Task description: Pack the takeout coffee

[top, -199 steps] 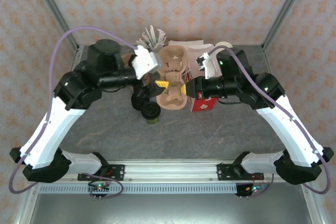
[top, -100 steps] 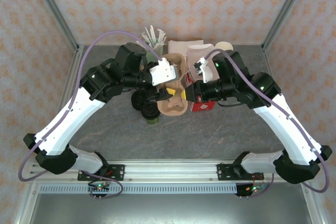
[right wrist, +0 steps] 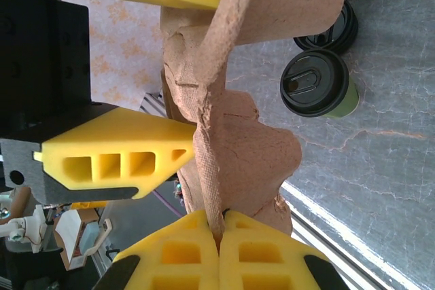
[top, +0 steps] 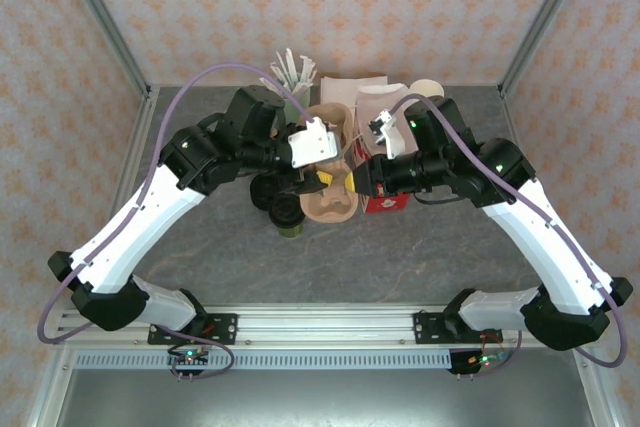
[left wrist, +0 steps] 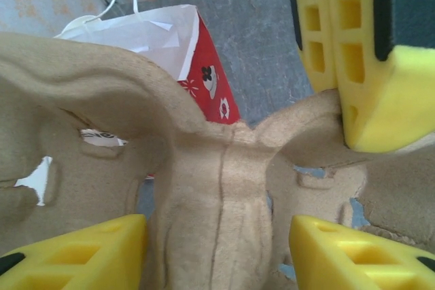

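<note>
Since a second ago the left arm (top: pixel 150 217) has been lowered over the middle. The left fingers (top: pixel 322 179) have been brought over the pulp cup carrier (top: pixel 335 205) and narrowed. From above, the carrier is seen held up between the two arms over the middle of the surface (top: pixel 420 247), just left of the red-and-white paper bag (top: pixel 388 199). The takeout coffee (top: pixel 290 219) stands upright on the surface, near and left of the carrier and just beside a stack of loose black lids (top: pixel 266 190).

Through the left wrist camera, the left fingers are seen spread to either side of the carrier's central ridge and not yet clamped. Whether their pads already touch the pulp cannot be told. The right fingers (left wrist: pixel 367 66) are seen on the carrier's rim at the upper right, and the top of the bag is seen behind.

Through the right wrist camera, the right fingers are seen pressed together, with a thin edge of the carrier pinched between them. The coffee, lidded and upright, is seen on the surface beyond, apart from the carrier.

The step in hand is judged to be the readying of the carrier with a second hold, not the packing itself, since no cup has been seated. Next, the right pinch would be let go and the left fingers then closed on the ridge, with care that the soft pulp is neither dropped nor torn. A pocket would then have to be brought level, so that the coffee can be lowered in upright.
</note>
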